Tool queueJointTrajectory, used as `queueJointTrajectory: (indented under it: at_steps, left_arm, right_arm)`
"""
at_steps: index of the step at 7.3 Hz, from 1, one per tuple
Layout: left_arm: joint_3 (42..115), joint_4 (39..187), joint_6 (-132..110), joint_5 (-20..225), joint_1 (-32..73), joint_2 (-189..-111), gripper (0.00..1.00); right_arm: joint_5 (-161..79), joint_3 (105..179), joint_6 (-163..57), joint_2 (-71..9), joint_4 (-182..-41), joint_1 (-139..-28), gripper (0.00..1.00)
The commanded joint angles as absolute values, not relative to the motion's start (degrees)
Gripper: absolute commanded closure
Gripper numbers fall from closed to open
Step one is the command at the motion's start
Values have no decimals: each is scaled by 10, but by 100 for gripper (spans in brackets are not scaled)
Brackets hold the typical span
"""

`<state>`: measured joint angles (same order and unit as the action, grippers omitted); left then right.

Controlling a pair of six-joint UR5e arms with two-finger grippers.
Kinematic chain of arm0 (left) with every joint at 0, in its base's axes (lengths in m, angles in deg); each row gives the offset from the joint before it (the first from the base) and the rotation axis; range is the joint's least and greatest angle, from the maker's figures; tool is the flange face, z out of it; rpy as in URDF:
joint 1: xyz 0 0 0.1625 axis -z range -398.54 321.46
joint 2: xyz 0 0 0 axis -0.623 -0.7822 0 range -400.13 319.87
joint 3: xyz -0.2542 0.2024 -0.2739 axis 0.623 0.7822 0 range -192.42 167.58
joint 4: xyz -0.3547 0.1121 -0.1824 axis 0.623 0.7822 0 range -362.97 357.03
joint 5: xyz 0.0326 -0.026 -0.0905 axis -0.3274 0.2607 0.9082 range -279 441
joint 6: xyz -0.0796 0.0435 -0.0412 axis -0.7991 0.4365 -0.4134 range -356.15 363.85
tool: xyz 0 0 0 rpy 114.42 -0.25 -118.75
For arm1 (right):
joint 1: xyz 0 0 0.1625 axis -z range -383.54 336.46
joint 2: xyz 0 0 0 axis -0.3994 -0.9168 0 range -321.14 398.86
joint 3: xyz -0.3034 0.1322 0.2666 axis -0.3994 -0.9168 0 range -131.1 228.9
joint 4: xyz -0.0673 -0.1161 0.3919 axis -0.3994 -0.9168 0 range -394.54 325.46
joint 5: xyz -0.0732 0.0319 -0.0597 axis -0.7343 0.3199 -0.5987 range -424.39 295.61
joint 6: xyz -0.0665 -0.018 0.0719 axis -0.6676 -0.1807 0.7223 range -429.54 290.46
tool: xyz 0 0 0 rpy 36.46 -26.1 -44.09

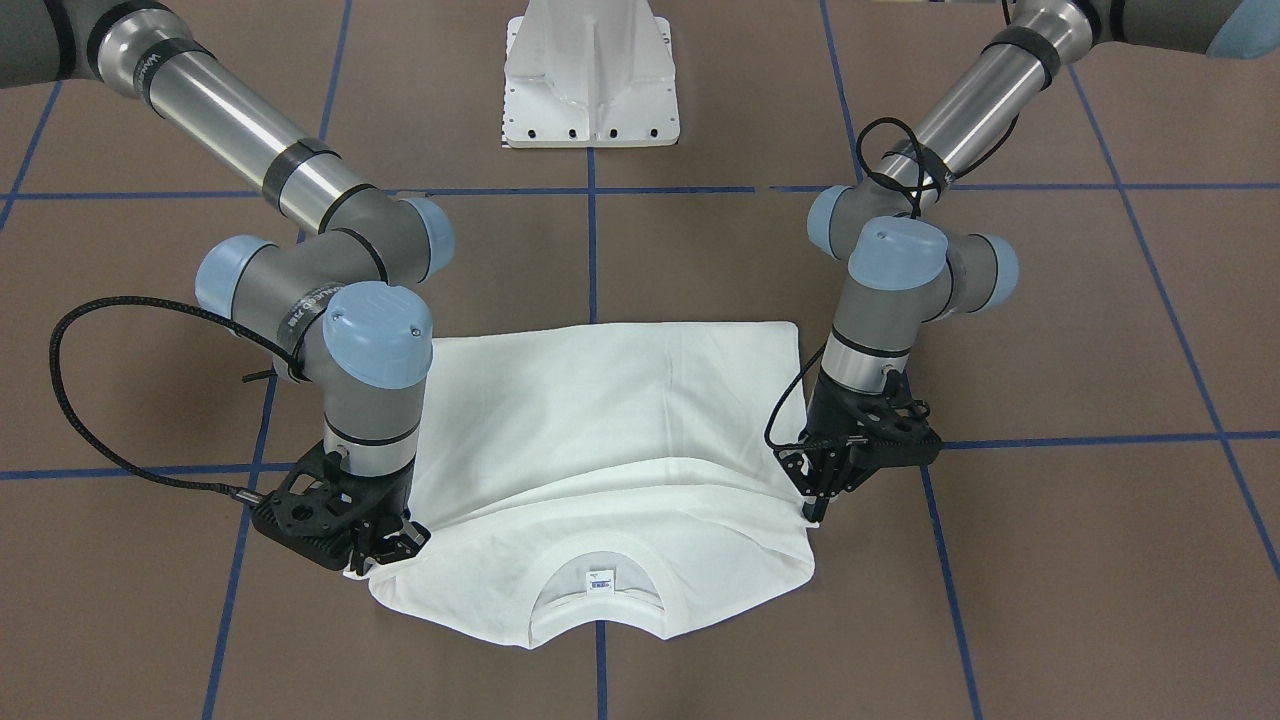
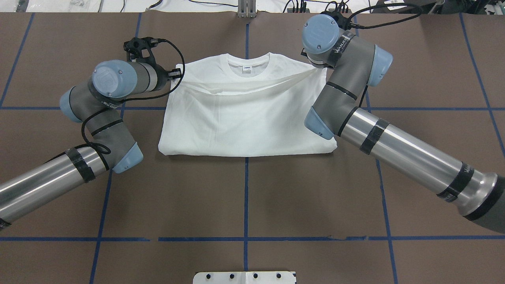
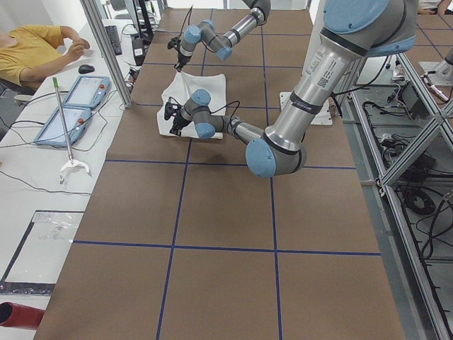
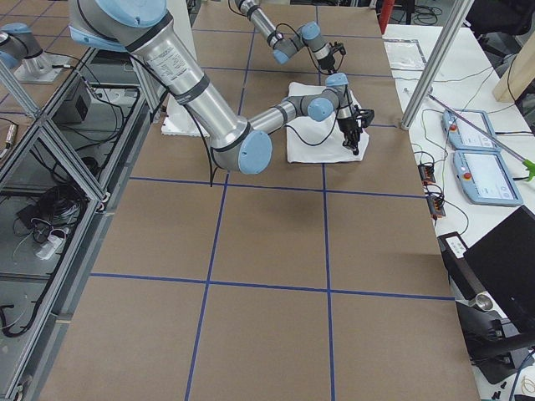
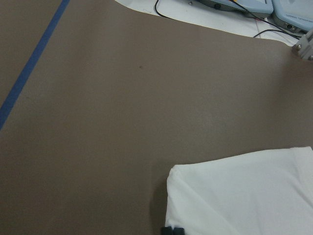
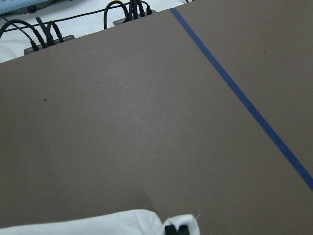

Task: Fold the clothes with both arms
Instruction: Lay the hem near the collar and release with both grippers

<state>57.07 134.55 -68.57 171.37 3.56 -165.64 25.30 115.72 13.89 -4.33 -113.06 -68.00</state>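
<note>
Closest to the front camera we see the white shirt (image 1: pixel 610 400) on the brown bench (image 1: pixel 1050 560), with its collar (image 1: pixel 598 610) and tag (image 1: pixel 600 580) face up at the near edge. Just behind the collar, the right gripper (image 1: pixel 368 563) is pinched tight on one side edge of the shirt and the left gripper (image 1: pixel 812 508) on the other, with a folded-over layer pulled taut between them. Farther back we see the rest of the folded shirt lying flat, then the white base (image 1: pixel 592 80).

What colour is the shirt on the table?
White; the shirt shows best in the overhead exterior view.
</note>
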Motion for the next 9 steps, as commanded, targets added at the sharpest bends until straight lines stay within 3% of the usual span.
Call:
queueJointTrajectory:
  at_steps: [1,3,8,9]
  left_arm:
    - [572,1368,-686,1716,48,-1657,100]
    - [589,1367,-685,1719,58,-1656,100]
    - [579,1365,-683,1717,56,-1654,100]
    - [579,1365,-683,1717,56,-1654,90]
  right_arm:
    - [258,1170,140,-47,-1127,-681,100]
    - [261,1221,136,-87,-1125,-683,100]
    - [254,1212,135,-88,-1125,-686,100]
    - [255,1212,140,-82,-1124,-686,77]
